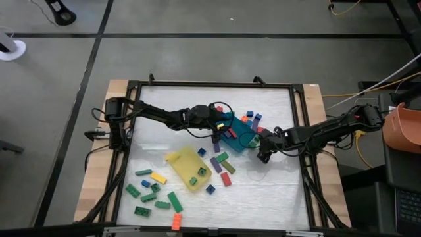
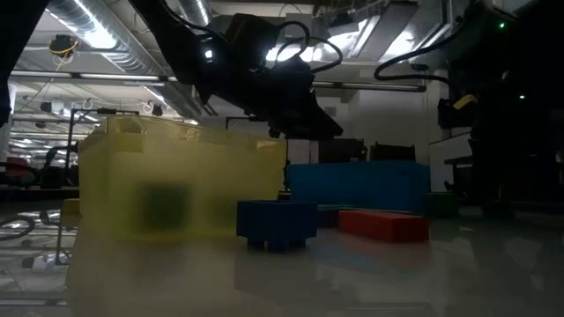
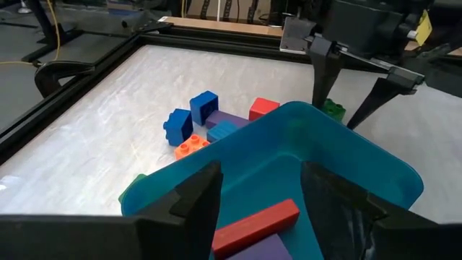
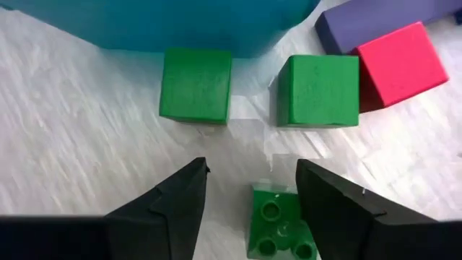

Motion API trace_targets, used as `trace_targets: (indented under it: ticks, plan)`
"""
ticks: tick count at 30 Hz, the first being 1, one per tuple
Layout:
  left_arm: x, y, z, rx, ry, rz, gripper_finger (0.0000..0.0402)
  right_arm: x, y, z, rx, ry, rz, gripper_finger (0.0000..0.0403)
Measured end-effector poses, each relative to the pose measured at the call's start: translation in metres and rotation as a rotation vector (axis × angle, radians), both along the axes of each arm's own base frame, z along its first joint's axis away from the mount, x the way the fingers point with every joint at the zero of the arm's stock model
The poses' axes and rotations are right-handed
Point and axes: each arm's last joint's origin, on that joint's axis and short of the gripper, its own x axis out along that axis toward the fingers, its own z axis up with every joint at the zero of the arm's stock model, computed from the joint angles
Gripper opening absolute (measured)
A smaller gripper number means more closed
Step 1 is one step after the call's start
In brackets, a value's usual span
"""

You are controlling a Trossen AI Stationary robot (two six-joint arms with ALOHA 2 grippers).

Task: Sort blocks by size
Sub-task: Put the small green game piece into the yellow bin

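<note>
Hovering over the teal-blue plastic tray [image 3: 361,166], the left end effector [image 3: 260,206] has its fingers spread with nothing between them; a red plastic bar [image 3: 256,225] on a purple one lies in the tray below. Just beyond the tray's rim sit small blue [image 3: 204,107], orange [image 3: 190,146] and red [image 3: 263,109] bricks. Beside the tray's other edge, the right end effector [image 4: 249,209] is lowered to the white desk [image 1: 276,191], fingers parted, a studded green brick [image 4: 278,220] between them but ungripped. Two green cubes [image 4: 195,84] lie just ahead. Farther off, more blocks ring the translucent yellow tray [image 1: 186,168].
</note>
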Motion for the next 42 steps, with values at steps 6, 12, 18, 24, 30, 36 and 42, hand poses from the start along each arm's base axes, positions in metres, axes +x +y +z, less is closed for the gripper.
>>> trace_targets:
  ticks: [6,12,18,24,30,36,42]
  plan:
    - [0.0,0.0,0.0,0.0,0.0,0.0,0.0178,0.0,0.0,0.0,-0.007,-0.002,-0.002,0.0214]
    - [0.0,0.0,0.0,0.0,0.0,0.0,0.0178,0.002,0.0,0.008,-0.009,0.016,-0.005,0.0214]
    - [0.0,0.0,0.0,0.0,0.0,0.0,0.0178,0.005,0.001,0.021,-0.015,0.045,-0.003,0.0214]
    - [0.0,0.0,0.0,0.0,0.0,0.0,0.0178,-0.002,0.0,0.019,0.005,0.102,-0.076,0.0214]
    - [0.0,0.0,0.0,0.0,0.0,0.0,0.0178,-0.004,0.0,0.018,0.025,0.124,-0.094,0.0214]
    - [0.0,0.0,0.0,0.0,0.0,0.0,0.0178,-0.007,0.0,0.015,0.031,0.143,-0.092,0.0214]
    - [0.0,0.0,0.0,0.0,0.0,-0.001,0.0178,-0.012,-0.001,0.003,0.046,0.15,-0.091,0.0214]
